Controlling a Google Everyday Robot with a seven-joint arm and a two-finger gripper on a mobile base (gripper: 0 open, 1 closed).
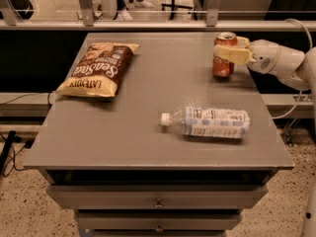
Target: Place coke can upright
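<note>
The red coke can (224, 63) stands upright on the grey table (158, 98) near its far right edge. My gripper (228, 52) reaches in from the right, and its yellowish fingers (231, 54) wrap around the can's upper half. The can's base rests on or just above the tabletop; I cannot tell which. The white arm extends off the right side of the view.
A clear plastic bottle (210, 122) with a white cap lies on its side at the table's front right. A brown chip bag (98, 69) lies flat at the far left. Drawers (158, 201) sit below the tabletop. A rail runs behind the table.
</note>
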